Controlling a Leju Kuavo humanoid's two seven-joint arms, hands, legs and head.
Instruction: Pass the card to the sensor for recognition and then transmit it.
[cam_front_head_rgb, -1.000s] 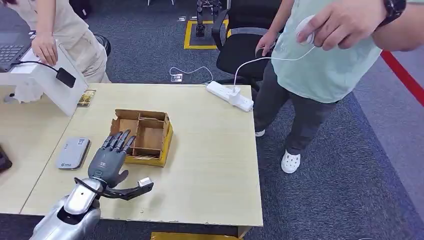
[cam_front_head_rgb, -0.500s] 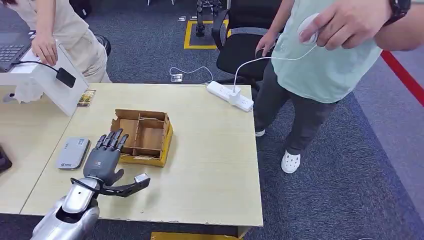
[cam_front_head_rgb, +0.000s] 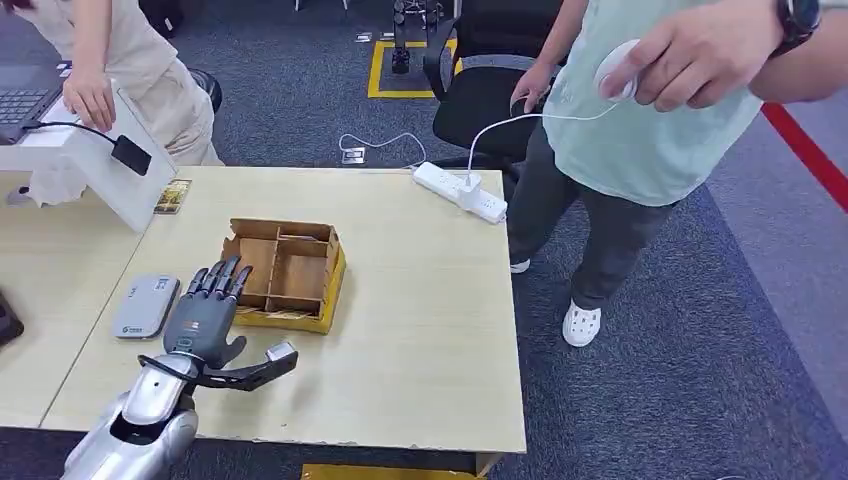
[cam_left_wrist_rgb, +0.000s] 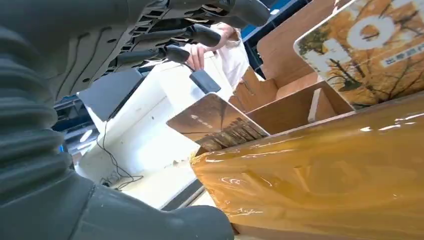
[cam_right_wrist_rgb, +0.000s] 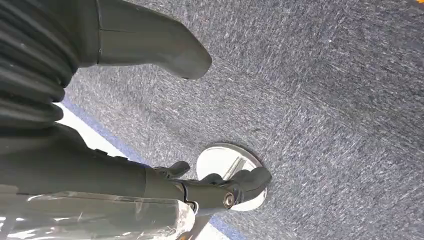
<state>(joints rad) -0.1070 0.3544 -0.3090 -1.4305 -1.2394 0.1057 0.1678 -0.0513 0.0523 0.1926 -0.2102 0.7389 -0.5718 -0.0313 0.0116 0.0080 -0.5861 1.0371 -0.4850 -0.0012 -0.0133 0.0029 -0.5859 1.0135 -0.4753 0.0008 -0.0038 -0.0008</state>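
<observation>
The left hand (cam_front_head_rgb: 205, 318) sits in the lower left of the head picture. Its dark fingers (cam_front_head_rgb: 222, 277) are spread apart and reach toward the near left edge of the box (cam_front_head_rgb: 288, 268). They hold nothing. The thumb sticks out to the right, over the table (cam_front_head_rgb: 420, 300).

The box is brown cardboard with little walls inside that split it into parts. Its front side is wrapped in shiny yellow tape. In the left wrist picture the fingers (cam_left_wrist_rgb: 165, 30) hover just above this box, and cards stand inside it. One card (cam_left_wrist_rgb: 217, 122) is brown and leans in a near part. Another card (cam_left_wrist_rgb: 372, 50) shows yellow trees and white letters in the upper right.

A small grey flat device (cam_front_head_rgb: 146, 305) lies on the table just left of the hand. A white power strip (cam_front_head_rgb: 460, 192) lies at the far edge of the table.

The right hand (cam_right_wrist_rgb: 100, 65) hangs over the grey carpet. Its fingers are loose and hold nothing.

Two people stand near, one at the upper left and one at the upper right.
</observation>
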